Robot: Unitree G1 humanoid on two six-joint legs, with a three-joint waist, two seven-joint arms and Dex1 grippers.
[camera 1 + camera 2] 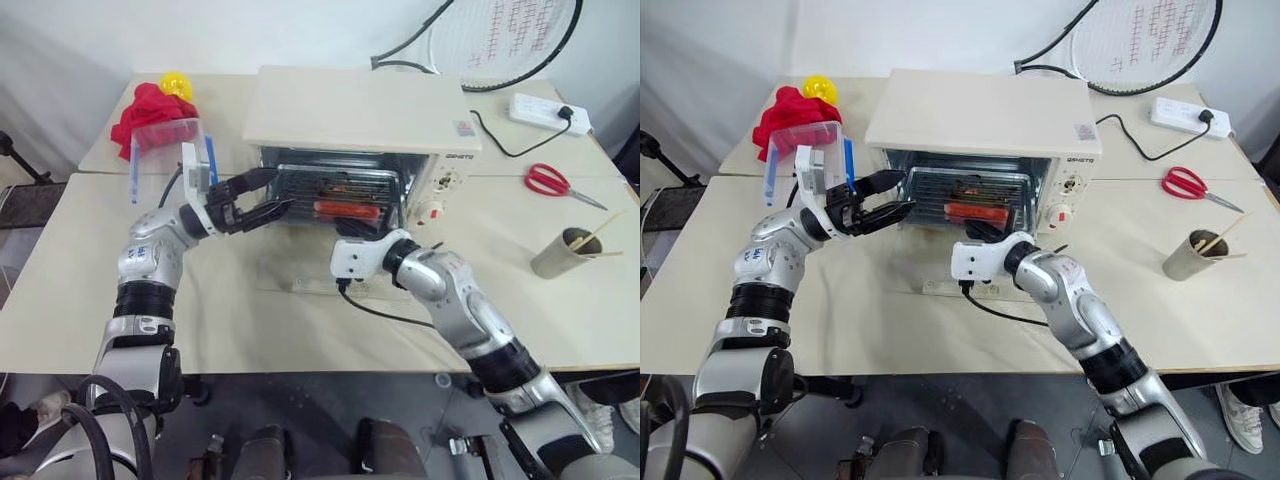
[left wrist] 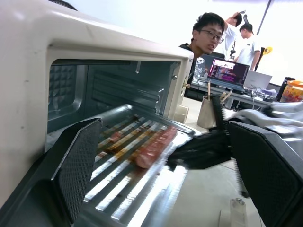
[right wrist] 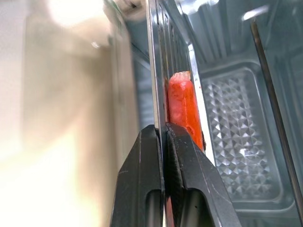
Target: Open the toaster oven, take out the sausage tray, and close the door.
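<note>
The cream toaster oven (image 1: pixel 360 110) stands at the table's back with its door (image 1: pixel 296 284) folded down flat on the table in front of it. Inside the opening the silvery ridged sausage tray (image 2: pixel 118 165) carries a red sausage (image 1: pixel 345 209). My right gripper (image 3: pixel 163 137) is shut on the tray's front rim, just beside the sausage (image 3: pixel 182 104), and reaches in from the front (image 1: pixel 352 228). At the left side of the oven mouth, my left gripper (image 1: pixel 281 190) is open, its fingers (image 2: pixel 78 165) apart on either side of the tray and holding nothing.
A clear plastic container (image 1: pixel 165 140), a red cloth (image 1: pixel 145 108) and a yellow ball (image 1: pixel 176 84) sit left of the oven. A racket (image 1: pixel 500 40), power strip (image 1: pixel 548 112), red scissors (image 1: pixel 548 180) and a paper cup with sticks (image 1: pixel 562 252) are on the right. A person (image 2: pixel 208 38) stands beyond the table.
</note>
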